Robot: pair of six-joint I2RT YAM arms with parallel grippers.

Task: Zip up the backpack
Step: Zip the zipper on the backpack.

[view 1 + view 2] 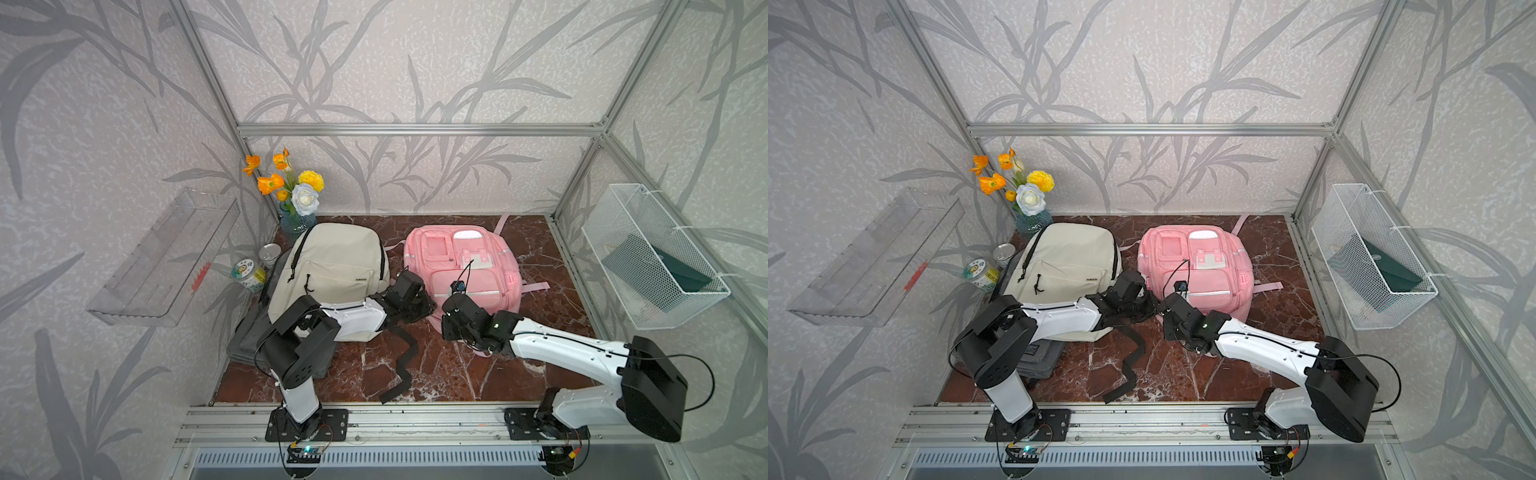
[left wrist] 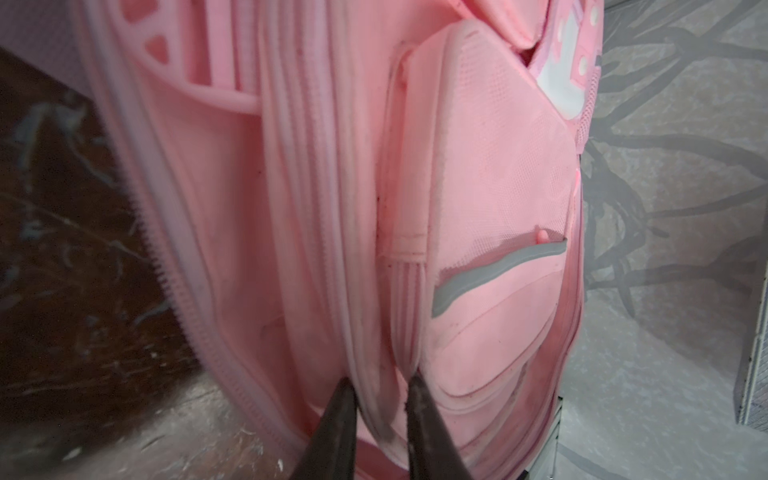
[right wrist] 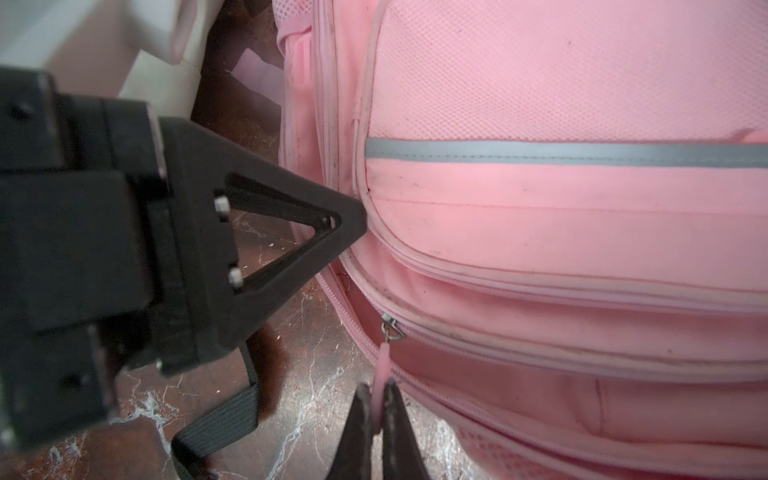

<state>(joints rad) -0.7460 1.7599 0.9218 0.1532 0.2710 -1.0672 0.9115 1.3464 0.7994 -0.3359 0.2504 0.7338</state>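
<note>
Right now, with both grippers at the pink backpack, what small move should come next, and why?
Probably the right gripper should draw the zipper tab toward the open teeth: it pinches the tab, and the left gripper grips a seam of the pink backpack, bracing it.

The pink backpack [image 1: 490, 282], trimmed with grey reflective strips, lies flat with its front pockets up on the red marble surface [image 1: 436, 374], one side zipper open, its pink zipper pull [image 3: 384, 361] extended.
</note>
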